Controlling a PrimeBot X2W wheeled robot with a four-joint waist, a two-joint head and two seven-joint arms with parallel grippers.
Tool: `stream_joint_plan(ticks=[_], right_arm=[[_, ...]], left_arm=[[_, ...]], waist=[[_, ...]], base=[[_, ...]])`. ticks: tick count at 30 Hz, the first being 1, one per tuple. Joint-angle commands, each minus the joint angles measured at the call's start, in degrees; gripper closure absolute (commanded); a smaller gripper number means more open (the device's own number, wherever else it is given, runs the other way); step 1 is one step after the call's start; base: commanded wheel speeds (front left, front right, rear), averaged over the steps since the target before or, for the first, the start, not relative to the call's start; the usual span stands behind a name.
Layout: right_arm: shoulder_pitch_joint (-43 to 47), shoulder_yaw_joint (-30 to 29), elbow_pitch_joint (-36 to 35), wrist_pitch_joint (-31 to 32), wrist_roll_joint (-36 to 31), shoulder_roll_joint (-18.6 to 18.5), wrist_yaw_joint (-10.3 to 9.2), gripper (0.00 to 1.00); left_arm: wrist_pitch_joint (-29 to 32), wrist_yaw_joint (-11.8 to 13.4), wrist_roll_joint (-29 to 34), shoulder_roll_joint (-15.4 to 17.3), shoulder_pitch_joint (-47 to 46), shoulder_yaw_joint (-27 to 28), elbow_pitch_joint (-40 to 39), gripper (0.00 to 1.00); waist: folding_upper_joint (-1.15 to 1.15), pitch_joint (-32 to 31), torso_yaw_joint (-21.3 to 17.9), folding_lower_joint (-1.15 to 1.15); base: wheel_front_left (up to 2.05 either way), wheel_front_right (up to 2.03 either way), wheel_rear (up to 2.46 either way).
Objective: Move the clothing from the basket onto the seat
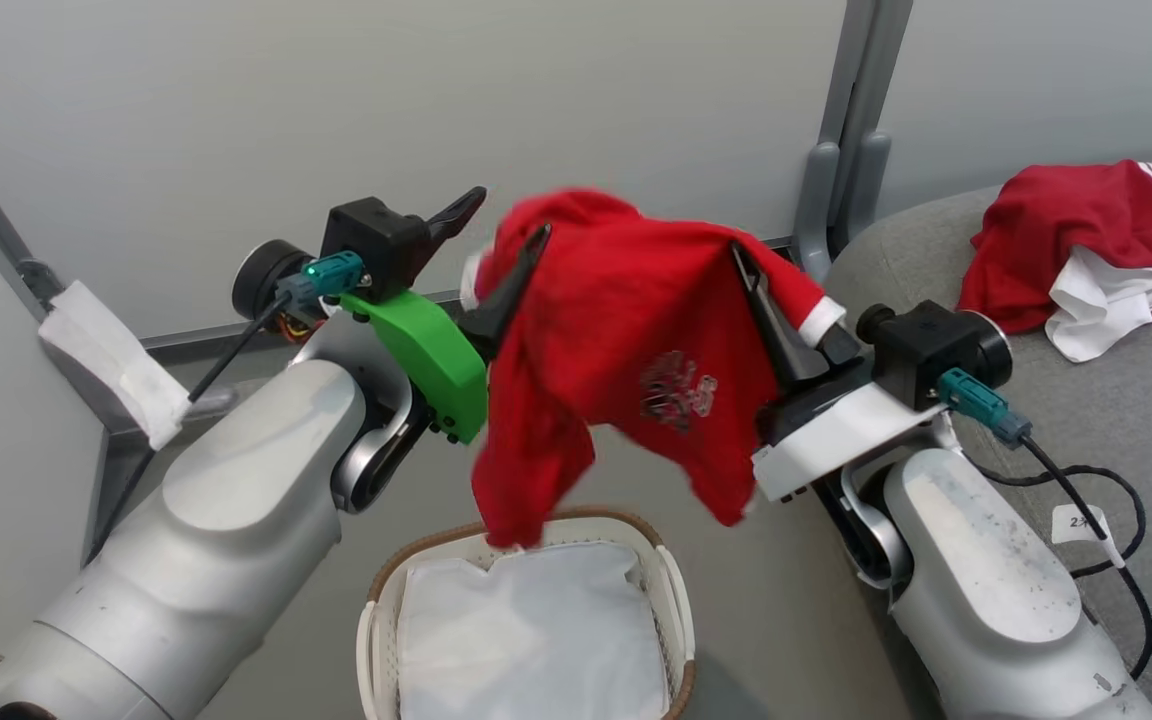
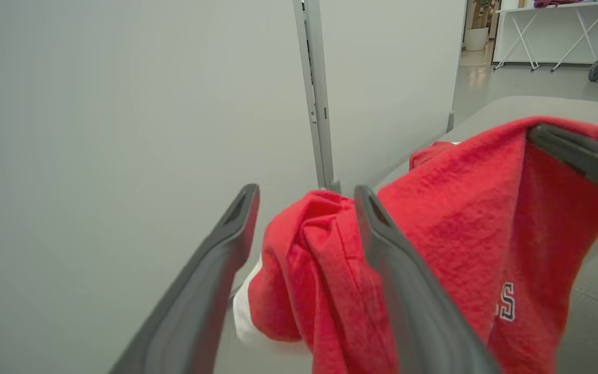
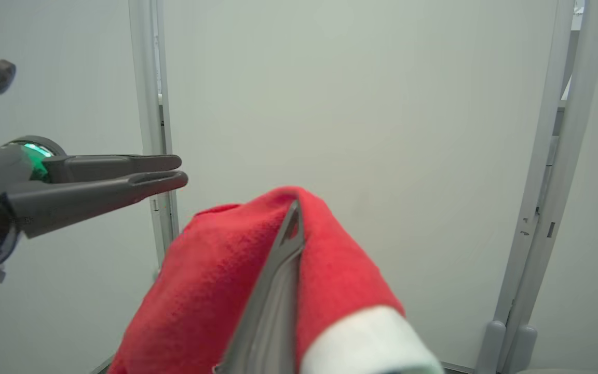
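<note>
Aloft before pale partition walls (image 1: 536, 100), right hand (image 1: 739, 252) clamps the red garment (image 1: 636, 300), left hand (image 1: 513, 213) spread wide.

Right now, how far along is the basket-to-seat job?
Done: one red garment lies on the grey seat. In hand: the second garment hangs over the basket, with the right gripper shut on it; the left gripper is open, cloth draped against one finger. Left: carry it to the seat and release. In the basket I see the white liner, no red.
</note>
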Motion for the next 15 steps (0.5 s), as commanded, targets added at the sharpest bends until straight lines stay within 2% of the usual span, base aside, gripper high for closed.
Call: stream_joint_plan(ticks=[1, 8, 15], right_arm=[[-0.49, -0.64, -0.06, -0.11, -0.62, -0.58, -0.07, 1.00], [0.16, -4.23, -0.06, -0.11, -2.55, -3.76, -0.08, 1.00], [2.74, -8.66, -1.10, 0.28, -4.23, -7.22, -0.08, 1.00]], left_arm=[[-0.62, 0.32, -0.20, -0.12, 1.24, -0.06, 0.24, 0.00], [-2.97, -0.01, 0.27, -1.43, 4.52, -1.13, 0.10, 0.00], [-4.48, 0.25, 1.08, -3.26, 8.39, -2.69, -1.72, 0.00]], waist=[[0.00, 0.04, -0.66, 0.00], [0.00, 0.31, -4.01, 0.00], [0.00, 1.42, -9.81, 0.00]], base=[[0.00, 0.00, 0.00], [0.00, 0.00, 0.00], [0.00, 0.00, 0.00]])
